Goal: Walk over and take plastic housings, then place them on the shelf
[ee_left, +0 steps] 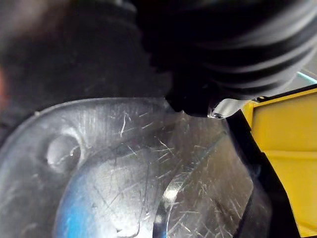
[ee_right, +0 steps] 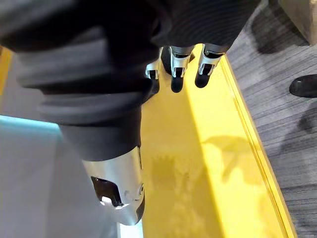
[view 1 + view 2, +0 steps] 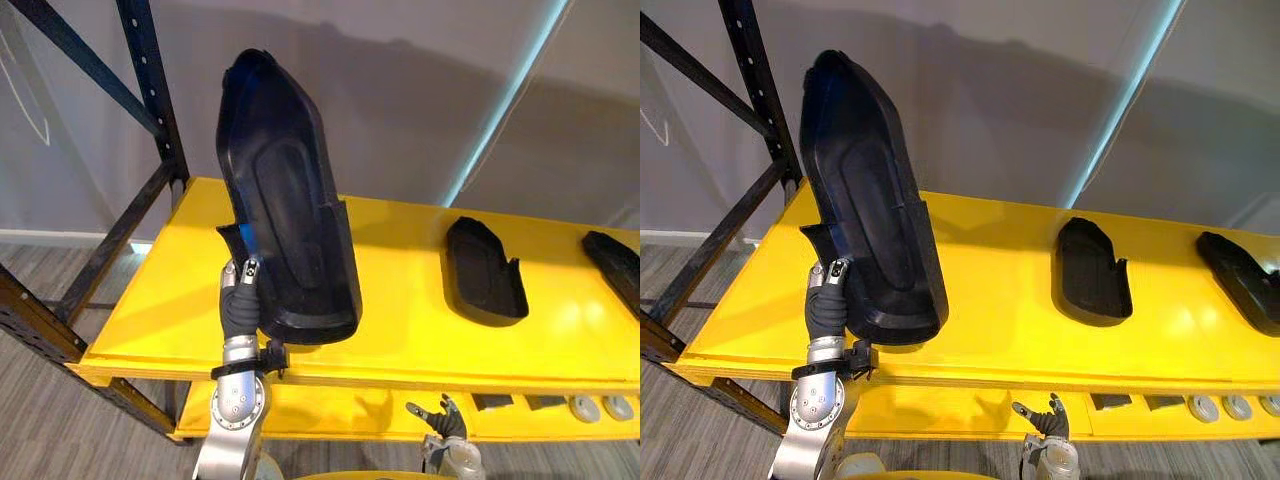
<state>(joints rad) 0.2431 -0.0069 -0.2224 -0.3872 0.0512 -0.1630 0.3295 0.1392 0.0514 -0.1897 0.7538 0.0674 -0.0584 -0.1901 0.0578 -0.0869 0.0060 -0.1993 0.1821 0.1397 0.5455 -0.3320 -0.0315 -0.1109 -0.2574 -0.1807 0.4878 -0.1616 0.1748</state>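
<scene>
A long black plastic housing (image 3: 280,200) stands nearly upright, leaning back, with its lower end over the front left of the yellow shelf (image 3: 400,340). My left hand (image 3: 240,290) grips it from below at its left edge, fingers curled round the rim. Up close, the left wrist view shows the housing's scratched glossy surface (image 1: 124,173) past the dark cover. My right hand (image 3: 442,415) hangs low in front of the shelf's edge, fingers (image 2: 177,69) relaxed and holding nothing.
Two smaller black housings (image 3: 485,270) (image 3: 615,265) lie on the shelf's right half. The rack's black upright (image 3: 150,90) and diagonal brace rise at the left. On the lower yellow shelf sit several small parts (image 3: 595,407). A grey wall stands behind.
</scene>
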